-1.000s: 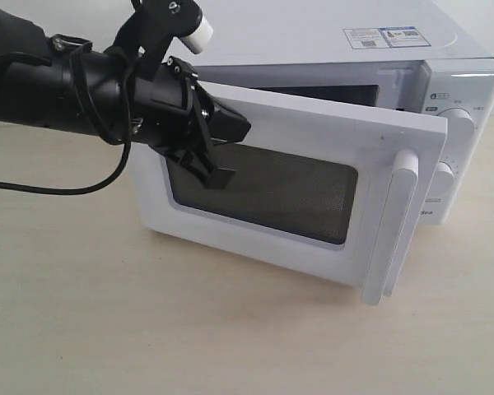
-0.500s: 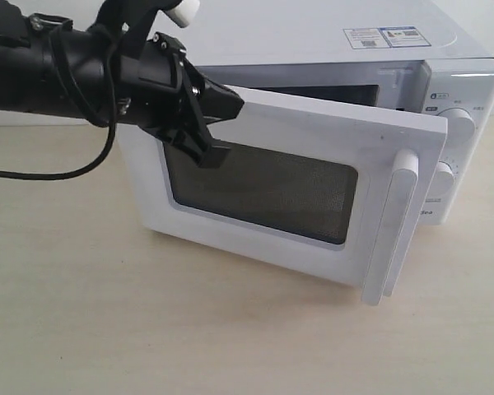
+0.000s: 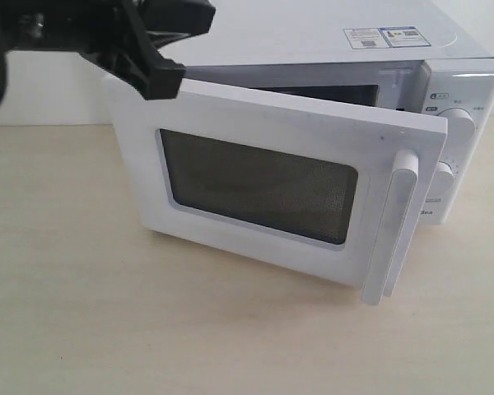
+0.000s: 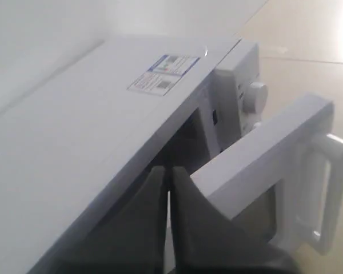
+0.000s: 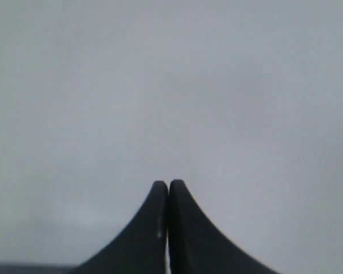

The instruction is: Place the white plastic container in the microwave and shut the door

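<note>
I see the left gripper (image 4: pixel 168 173) clenched on nothing, its tips raised clear above the door (image 3: pixel 255 115), which stands half open on the microwave (image 3: pixel 313 37). My right gripper (image 5: pixel 168 185) is pinched empty, facing a blank grey surface (image 5: pixel 171 85).

Beige tabletop (image 3: pixel 107 329); plain white wall (image 3: pixel 41 97) behind.

- The microwave (image 3: pixel 296 33) casing is seen as smooth, white and faintly glossy.
- The door (image 3: pixel 255 107) is shown in smooth white plastic; its window (image 3: pixel 255 185) is dark, finely meshed and matt.
- The handle (image 3: pixel 399 222) is seen as glossy.
- The table (image 3: pixel 107 329) is seen as matt, pale and wood-like.
- The left gripper (image 4: pixel 167 170) is shown in matt black plastic.
</note>
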### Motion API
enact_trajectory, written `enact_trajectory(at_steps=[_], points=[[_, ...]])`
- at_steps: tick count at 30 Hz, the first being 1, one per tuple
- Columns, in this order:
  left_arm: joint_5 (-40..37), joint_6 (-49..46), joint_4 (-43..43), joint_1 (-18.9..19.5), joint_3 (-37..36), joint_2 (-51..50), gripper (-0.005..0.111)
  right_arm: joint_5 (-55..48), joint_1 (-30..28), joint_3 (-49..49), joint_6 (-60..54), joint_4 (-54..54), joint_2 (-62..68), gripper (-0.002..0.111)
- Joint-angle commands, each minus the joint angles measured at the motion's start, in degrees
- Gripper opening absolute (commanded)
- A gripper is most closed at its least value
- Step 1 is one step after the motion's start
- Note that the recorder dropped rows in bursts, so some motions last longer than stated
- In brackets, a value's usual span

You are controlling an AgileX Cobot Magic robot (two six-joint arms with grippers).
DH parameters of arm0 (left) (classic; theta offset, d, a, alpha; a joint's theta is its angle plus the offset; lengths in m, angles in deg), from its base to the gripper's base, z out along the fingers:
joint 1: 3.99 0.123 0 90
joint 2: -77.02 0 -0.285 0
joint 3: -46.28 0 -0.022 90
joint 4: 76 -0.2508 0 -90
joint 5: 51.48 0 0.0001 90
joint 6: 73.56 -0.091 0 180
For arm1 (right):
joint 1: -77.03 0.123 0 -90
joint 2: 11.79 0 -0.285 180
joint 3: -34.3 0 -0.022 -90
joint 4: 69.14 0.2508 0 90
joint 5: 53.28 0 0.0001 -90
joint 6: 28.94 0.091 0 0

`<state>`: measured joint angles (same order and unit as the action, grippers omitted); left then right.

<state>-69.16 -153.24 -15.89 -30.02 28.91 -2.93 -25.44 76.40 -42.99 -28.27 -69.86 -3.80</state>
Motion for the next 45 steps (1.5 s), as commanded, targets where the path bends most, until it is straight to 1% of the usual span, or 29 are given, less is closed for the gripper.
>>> enact_trajectory(at_steps=[1, 4, 7, 8, 10, 12, 14, 15, 17, 19, 20, 23, 26, 28, 30, 34, 38, 45], points=[[-3.31, 4.74, 0.52, -0.46, -1.62, 7.52, 0.004, 10.85, -0.42, 1.24, 10.59, 0.20, -0.21, 0.000], [-2.87, 11.65, 0.52, -0.46, -3.47, 13.45, 0.004, 6.81, -0.42, 8.11, 16.11, -2.14, -0.21, 0.000], [-2.87, 15.22, 0.52, -0.46, -5.19, 18.75, 0.004, -3.26, -0.42, 17.86, 24.22, -8.87, 0.95, 0.000], [-2.87, 16.06, 0.52, -0.46, -5.84, 20.61, 0.004, -6.80, -0.42, 20.69, 29.25, -11.98, 1.98, 0.000], [-2.75, 17.05, 0.52, -0.46, -7.21, 23.84, 0.004, -14.81, -0.42, 26.95, 42.41, -22.73, 5.09, 0.000], [-1.91, 19.75, 0.52, -0.46, -8.83, 27.16, 0.004, -18.42, -0.42, 30.66, 55.30, -33.90, 8.57, 0.000], [-1.30, 21.25, 0.52, -0.46, -10.20, 30.26, 0.004, -17.51, 0.20, 32.15, 67.61, -46.38, 11.33, 0.000], [-1.01, 21.26, 0.52, -0.46, -10.93, 31.86, 0.004, -15.19, 0.82, 32.14, 74.36, -53.57, 12.87, 0.000], [-0.35, 21.26, 0.52, -0.46, -12.37, 34.90, 0.004, -7.04, 1.98, 32.14, 86.13, -68.97, 16.46, 0.000], [-0.25, 21.26, 0.52, -0.46, -13.59, 37.31, 0.004, 1.19, 2.48, 32.36, 93.47, -77.07, 20.36, 0.000], [-0.25, 21.26, 0.52, -0.46, -14.28, 38.50, 0.004, 5.35, 2.48, 32.36, 95.57, -78.85, 22.74, 0.000], [-0.25, 21.26, 0.52, -0.46, -16.26, 41.57, 0.004, 15.28, 2.48, 32.36, 101.60, -81.36, 29.69, 0.000], [-0.25, 21.26, 0.52, -0.46, -17.93, 44.08, 0.004, 27.33, 2.48, 32.36, 103.32, -84.91, 35.23, 0.000], [-0.25, 21.26, 0.52, -0.46, -18.72, 45.19, 0.004, 32.89, 2.48, 32.36, 103.47, -86.77, 38.11, 0.000], [-0.25, 21.26, 0.52, -0.46, -19.21, 46.02, 0.004, 36.15, 2.48, 32.21, 104.18, -87.45, 40.23, 0.000], [0.04, 21.04, 0.52, -0.46, -19.22, 46.34, 0.004, 38.09, 2.48, 32.11, 104.18, -86.81, 42.89, 0.000], [0.11, 21.04, 0.52, -0.46, -19.22, 46.34, 0.004, 35.73, 2.48, 32.11, 104.44, -85.23, 43.16, 0.000], [0.11, 21.04, 0.52, -0.46, -19.22, 46.34, 0.004, 34.94, 2.48, 32.11, 107.15, -72.43, 43.16, 0.000]])
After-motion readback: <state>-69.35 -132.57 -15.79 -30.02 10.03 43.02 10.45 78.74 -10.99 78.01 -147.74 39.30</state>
